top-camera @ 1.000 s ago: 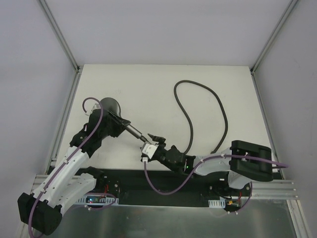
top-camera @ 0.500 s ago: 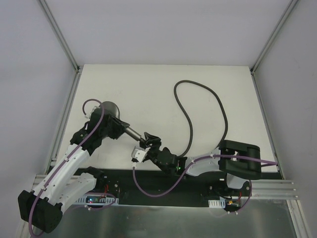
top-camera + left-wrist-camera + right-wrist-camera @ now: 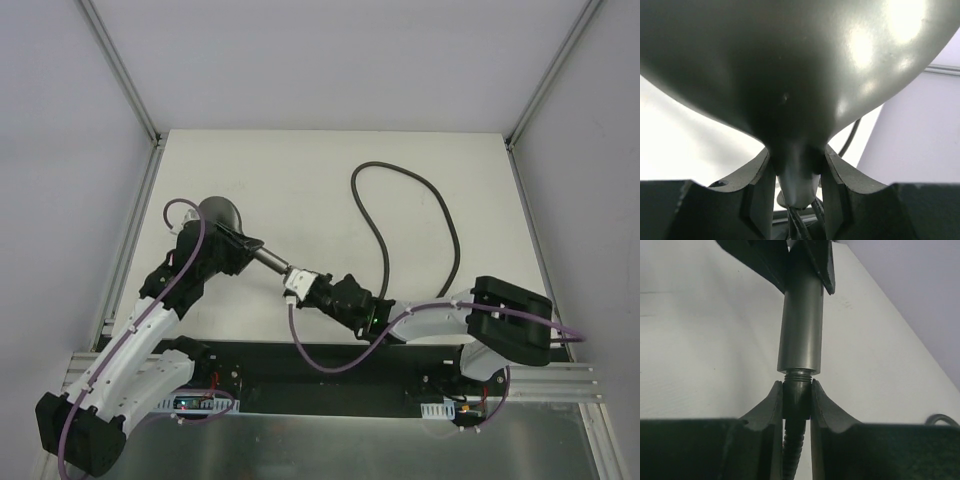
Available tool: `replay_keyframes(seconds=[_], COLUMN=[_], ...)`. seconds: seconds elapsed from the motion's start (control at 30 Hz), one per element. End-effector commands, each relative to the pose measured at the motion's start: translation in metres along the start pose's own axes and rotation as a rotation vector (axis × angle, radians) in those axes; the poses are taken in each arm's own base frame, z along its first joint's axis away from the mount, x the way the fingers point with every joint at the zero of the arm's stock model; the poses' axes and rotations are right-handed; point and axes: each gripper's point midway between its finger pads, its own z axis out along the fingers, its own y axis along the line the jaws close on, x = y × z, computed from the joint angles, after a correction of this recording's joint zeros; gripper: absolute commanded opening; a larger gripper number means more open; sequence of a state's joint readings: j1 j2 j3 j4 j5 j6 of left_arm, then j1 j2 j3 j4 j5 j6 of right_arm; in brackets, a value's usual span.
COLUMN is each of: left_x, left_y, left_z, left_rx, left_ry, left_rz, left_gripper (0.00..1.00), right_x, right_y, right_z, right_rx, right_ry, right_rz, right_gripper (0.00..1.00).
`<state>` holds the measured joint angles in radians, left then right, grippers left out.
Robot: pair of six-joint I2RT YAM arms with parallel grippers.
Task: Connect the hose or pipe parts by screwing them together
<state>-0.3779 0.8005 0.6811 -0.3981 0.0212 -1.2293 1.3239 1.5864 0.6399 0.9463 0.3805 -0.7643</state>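
Observation:
The dark grey shower head (image 3: 220, 213) is lifted at the left, its handle (image 3: 272, 262) pointing right and toward me. My left gripper (image 3: 240, 250) is shut on its neck; in the left wrist view the head's rounded back (image 3: 790, 65) fills the frame and the neck sits between the fingers (image 3: 757, 195). My right gripper (image 3: 298, 282) is shut on the hose's end fitting (image 3: 797, 400), which sits on the threads (image 3: 799, 373) at the end of the handle (image 3: 801, 330). A few threads still show. The hose (image 3: 400, 168) loops across the table behind.
The white table (image 3: 300, 170) is boxed in by pale walls with metal rails (image 3: 130, 240) at left and right. The hose's loop lies at centre right, passing beside my right arm (image 3: 430, 320). Purple cables run along both arms.
My right gripper swung from open, below the handle's end, up into line with it and closed on the hose fitting. The left gripper kept its hold and shifted only slightly.

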Motion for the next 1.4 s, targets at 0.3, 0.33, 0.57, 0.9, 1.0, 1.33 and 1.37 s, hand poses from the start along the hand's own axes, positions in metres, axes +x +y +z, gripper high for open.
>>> replay_keyframes(seconds=[0.3,0.33,0.57,0.9,1.0,1.33,1.37], left_x=[0.032,0.028,0.025,0.002,-0.005,0.000,0.000], left_y=[-0.037,-0.053,-0.035,-0.013,-0.017,-0.018,-0.020], left_z=[-0.007,-0.017,-0.004,0.012,0.008,-0.003,-0.005], left_rx=[0.595,0.697,0.697,0.340,0.294,0.085,0.084], left_ry=[0.025,-0.015,-0.074,-0.095,-0.106,-0.003,0.000], left_rz=[0.265,0.279,0.285,0.161,0.114,0.037,0.031], left_gripper=[0.00,0.00,0.00,0.00,0.00,0.00,0.00], right_x=[-0.011,-0.023,-0.022,0.014,0.030,-0.007,-0.003], right_y=[-0.030,-0.038,-0.043,-0.040,-0.022,-0.026,-0.017], right_z=[-0.001,-0.004,-0.003,-0.011,-0.016,-0.008,-0.006], right_rx=[-0.328,-0.337,-0.408,-0.219,-0.153,0.075,0.064], right_ry=[-0.241,-0.306,-0.330,-0.166,0.004,0.076,0.097], right_rz=[0.850,0.933,1.075,0.833,0.542,-0.096,-0.147], right_gripper=[0.01,0.01,0.05,0.94,0.96,0.80,0.78])
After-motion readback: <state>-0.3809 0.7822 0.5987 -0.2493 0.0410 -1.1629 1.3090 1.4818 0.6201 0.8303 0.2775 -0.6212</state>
